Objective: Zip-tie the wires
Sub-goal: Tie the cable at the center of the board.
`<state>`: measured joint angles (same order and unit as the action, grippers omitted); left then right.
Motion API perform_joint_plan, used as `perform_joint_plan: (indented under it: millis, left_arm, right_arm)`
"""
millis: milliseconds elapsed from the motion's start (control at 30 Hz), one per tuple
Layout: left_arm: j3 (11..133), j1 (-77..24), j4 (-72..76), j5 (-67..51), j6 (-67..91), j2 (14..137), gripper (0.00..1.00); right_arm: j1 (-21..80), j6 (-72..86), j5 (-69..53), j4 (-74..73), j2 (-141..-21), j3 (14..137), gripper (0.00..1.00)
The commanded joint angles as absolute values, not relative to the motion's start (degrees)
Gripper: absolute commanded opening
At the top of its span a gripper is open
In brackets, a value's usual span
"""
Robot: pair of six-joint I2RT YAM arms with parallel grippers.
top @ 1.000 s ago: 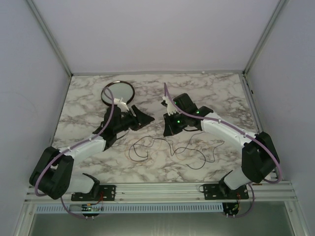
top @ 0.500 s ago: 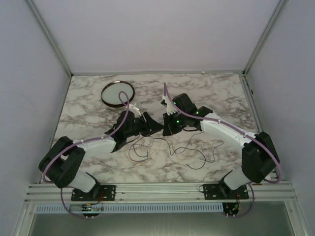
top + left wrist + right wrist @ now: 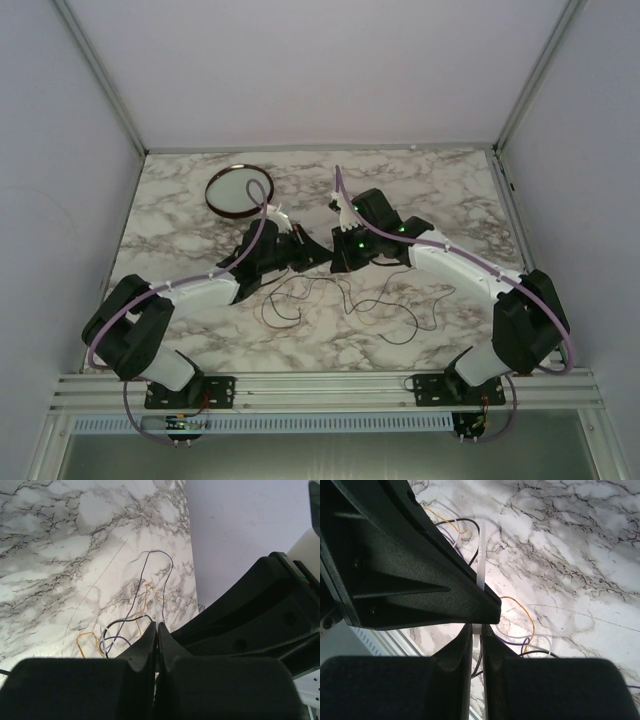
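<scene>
Left claw [image 3: 156,626] is fully closed, its two black fingers pressed flat together, reaching toward the middle of the marble worktop [image 3: 440,180]. Behind it, farther left and well apart, a round dark-rimmed dish [image 3: 240,190] lies on the worktop. The tip of this claw sits over the zip tie [image 3: 481,555], a thin white strip seen from the right wrist camera. Whether the closed fingers actually pinch the strip cannot be told.

Just right of it, the right claw [image 3: 476,630] points back toward the left one, so the two tips meet nearly nose to nose. Its fingers are closed on the lower end of the zip tie, and the rest of the strip runs straight on past the left claw's tip.

On the worktop below and in front of both claws, the wires [image 3: 340,297] lie in loose loops. Up close they show dark, yellow and white strands, and they spread farther right, toward the right arm.
</scene>
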<state>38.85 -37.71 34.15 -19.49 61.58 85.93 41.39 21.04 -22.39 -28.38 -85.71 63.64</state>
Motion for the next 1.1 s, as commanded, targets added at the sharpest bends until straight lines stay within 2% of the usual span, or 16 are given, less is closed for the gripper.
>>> perform_joint_plan:
  millis: [0,467,1067]
  left_arm:
    - [42.6,-36.3,34.3,-19.4,60.0,85.6,0.00]
    - [47.0,-28.6,29.9,-21.6,57.0,84.9,0.00]
    - [49.2,-24.7,30.1,-22.3,56.0,87.8,0.00]
  right_arm:
    - [42.5,23.0,-21.1,-28.0,-83.7,63.3,0.04]
    - [46.0,30.5,-17.9,-22.6,-82.7,59.1,0.04]
    - [51.2,35.5,-11.2,-21.4,-85.1,58.0,0.05]
